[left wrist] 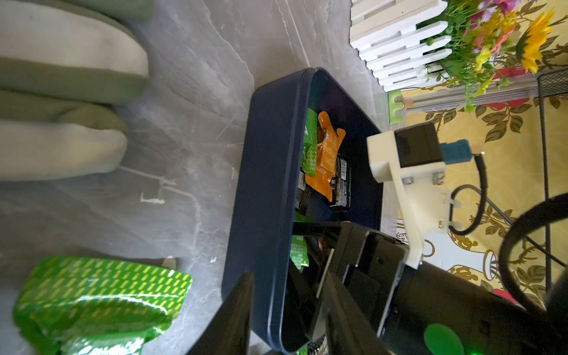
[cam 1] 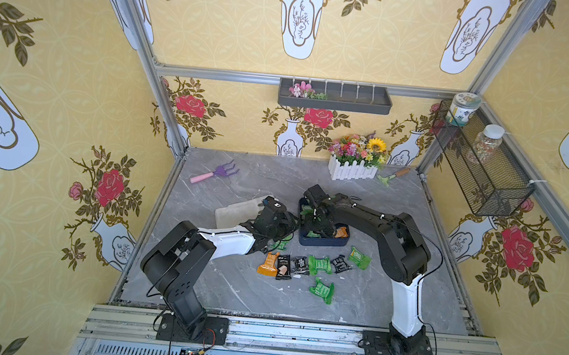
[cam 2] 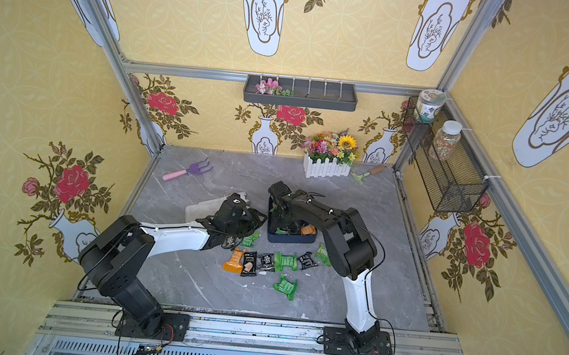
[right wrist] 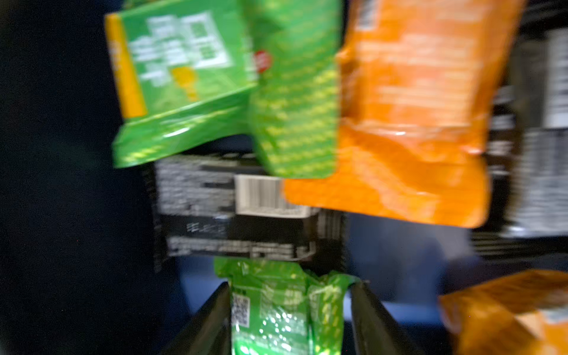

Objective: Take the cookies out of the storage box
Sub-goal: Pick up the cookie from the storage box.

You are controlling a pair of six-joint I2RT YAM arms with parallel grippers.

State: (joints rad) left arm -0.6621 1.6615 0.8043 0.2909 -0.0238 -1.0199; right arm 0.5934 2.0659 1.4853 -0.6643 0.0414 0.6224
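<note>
Right gripper clenched on green packet inside storage box, at centre of table. Left gripper clamps box's left wall. Advise: lift straight up, clear rim, hold box steady.

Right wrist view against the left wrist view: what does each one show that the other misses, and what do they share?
Only the right wrist view: the right gripper fingers flanking a crumpled green packet with its QR code; blurred, grip unclear. Only the left wrist view: the storage box outer wall, a loose green packet on the table, the white fence planter. Both: the box's dark interior holding an orange packet among green and black ones.
</note>
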